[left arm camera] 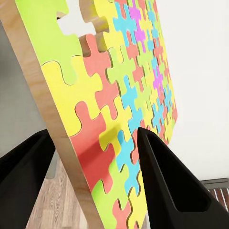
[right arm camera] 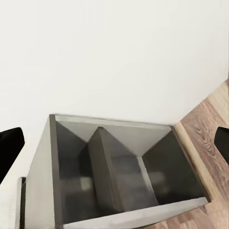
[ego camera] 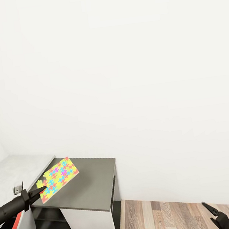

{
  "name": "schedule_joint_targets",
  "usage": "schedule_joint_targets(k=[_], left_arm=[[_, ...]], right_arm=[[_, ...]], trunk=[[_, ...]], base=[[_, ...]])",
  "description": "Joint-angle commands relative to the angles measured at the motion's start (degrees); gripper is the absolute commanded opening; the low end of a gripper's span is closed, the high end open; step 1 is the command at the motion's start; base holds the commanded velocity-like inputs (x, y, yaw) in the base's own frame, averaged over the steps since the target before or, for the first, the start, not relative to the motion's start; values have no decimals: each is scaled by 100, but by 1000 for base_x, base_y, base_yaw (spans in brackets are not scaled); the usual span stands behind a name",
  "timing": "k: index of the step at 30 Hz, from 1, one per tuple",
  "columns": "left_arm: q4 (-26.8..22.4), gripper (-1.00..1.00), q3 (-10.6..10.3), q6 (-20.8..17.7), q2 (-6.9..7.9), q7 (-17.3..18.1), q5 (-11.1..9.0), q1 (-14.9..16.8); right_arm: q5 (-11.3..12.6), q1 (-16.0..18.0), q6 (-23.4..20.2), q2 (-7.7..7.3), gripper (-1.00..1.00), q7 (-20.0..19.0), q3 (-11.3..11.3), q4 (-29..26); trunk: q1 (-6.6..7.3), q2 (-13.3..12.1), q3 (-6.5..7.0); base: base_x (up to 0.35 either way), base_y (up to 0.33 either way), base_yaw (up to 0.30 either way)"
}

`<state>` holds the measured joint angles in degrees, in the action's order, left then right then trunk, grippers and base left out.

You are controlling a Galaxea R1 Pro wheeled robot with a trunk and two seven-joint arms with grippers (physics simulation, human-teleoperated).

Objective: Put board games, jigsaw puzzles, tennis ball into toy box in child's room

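- Left gripper [ego camera: 40, 191]: closed on one edge of a jigsaw puzzle [ego camera: 58, 178], held tilted in the air above the dark grey cabinet top [ego camera: 90, 183]; the left wrist view shows a finger [left arm camera: 171, 186] on each face of the board.
- Right gripper [ego camera: 212, 212]: low beside the wood-plank floor [ego camera: 170, 218], fingers spread, holding nothing.
- Tabletop [ego camera: 17, 169]: its pale speckled surface lies at far left.
- Step in hand, as judged: carrying the puzzle to the toy box. Keep the grip firm and the swing slow; a thin board pinched at its edge may pivot or slip.
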<state>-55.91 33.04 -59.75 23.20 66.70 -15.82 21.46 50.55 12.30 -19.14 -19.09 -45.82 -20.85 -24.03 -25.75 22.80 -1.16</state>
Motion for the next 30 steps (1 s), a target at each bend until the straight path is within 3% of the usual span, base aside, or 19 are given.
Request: schedule_joint_targets(k=[1, 4, 8, 10, 11, 12, 14, 18, 21, 25, 30], left_arm=[[1, -100, 3, -25, 0, 24, 9, 6], [-2, -100, 2, -25, 2, 104, 9, 5], [-6, -100, 1, -25, 23, 360, 15, 2], [-7, -100, -4, -25, 68, 481, 16, 2], [-7, -100, -30, -25, 94, 539, 17, 1], [-8, -100, -86, -25, 111, 580, 17, 0], [-8, -100, -191, -25, 137, 622, 17, -1], [-8, -100, -312, -25, 200, 657, 17, -1], [-8, -100, -341, -25, 219, 671, 17, -1], [-8, -100, -348, -25, 231, 676, 17, -1], [-8, -100, -350, -25, 264, 705, 15, -1]], right_arm=[[38, 0, -49, -2, 100, -161, -10, 3], [31, -13, -47, -3, 100, -475, 1, -47], [24, -73, -63, 36, 100, -915, 106, -625], [4, -103, -260, 47, 100, -1011, 339, -1259], [-19, -113, -528, 51, 100, -1018, 560, -1724], [-52, -120, -848, 53, 100, -952, 786, -2168], [-128, -126, -1279, 58, 100, -654, 1028, -2739], [-197, -130, -1760, 41, 100, 297, 1187, -3354], [-205, -133, -1880, 53, 100, 658, 1184, -3570], [-209, -138, -1890, 61, 100, 728, 1114, -3654], [-211, -140, -1883, 49, 100, 520, 1071, -3683]], trunk=[[-4, 12, -12], [-4, 12, -12], [-4, 12, -12], [-4, 12, -12], [-4, 12, -12], [-4, 12, -12], [-4, 12, -12], [-4, 12, -12], [-4, 12, -12], [-4, 12, -12], [-4, 12, -12]], base=[[0, 0, 0], [0, 0, 0], [0, 0, 0], [0, 0, 0], [0, 0, 0], [0, 0, 0], [0, 0, 0], [0, 0, 0], [0, 0, 0], [0, 0, 0], [0, 0, 0]])
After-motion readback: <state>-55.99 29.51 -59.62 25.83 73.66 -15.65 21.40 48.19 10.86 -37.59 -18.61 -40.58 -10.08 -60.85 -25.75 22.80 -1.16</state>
